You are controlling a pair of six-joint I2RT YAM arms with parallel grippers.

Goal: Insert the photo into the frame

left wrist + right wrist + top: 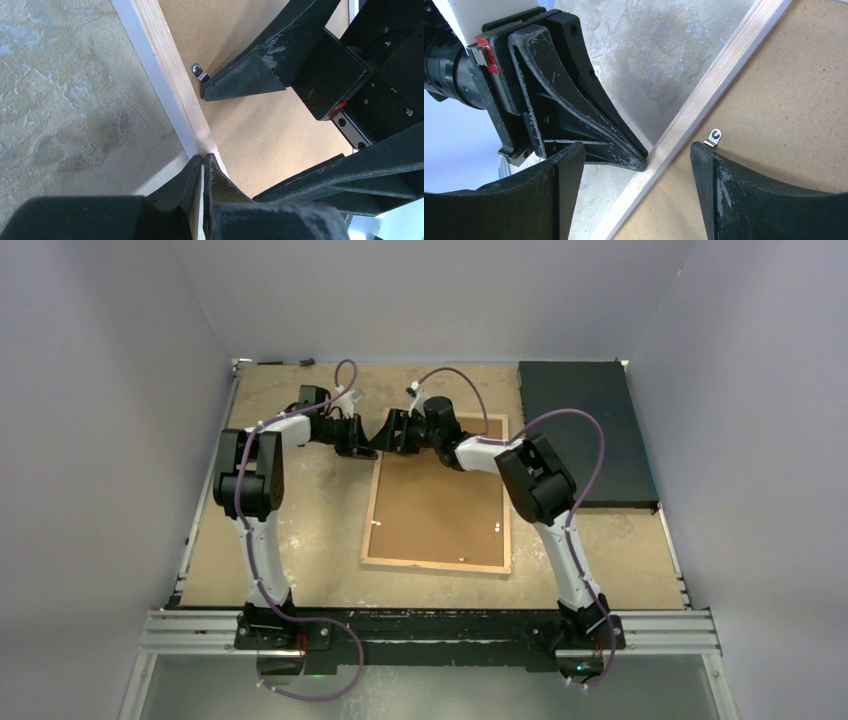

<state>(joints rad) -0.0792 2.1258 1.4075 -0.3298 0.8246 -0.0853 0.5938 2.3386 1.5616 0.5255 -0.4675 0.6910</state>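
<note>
Mottled tan table (300, 550), grey walls (100, 390). Frame (372, 510) lies back-up. Left gripper (203, 160) closed, tips on the frame's wood edge. Right gripper (636, 150) wide open, empty, straddling that edge.

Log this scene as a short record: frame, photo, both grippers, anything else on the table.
frame: lying back up on the table, backing board in it
photo: not in view
left gripper: shut, tips at the frame's edge near its far-left corner
right gripper: open, straddling that edge, one finger beside a metal clip
other: black mat at the far right
</note>
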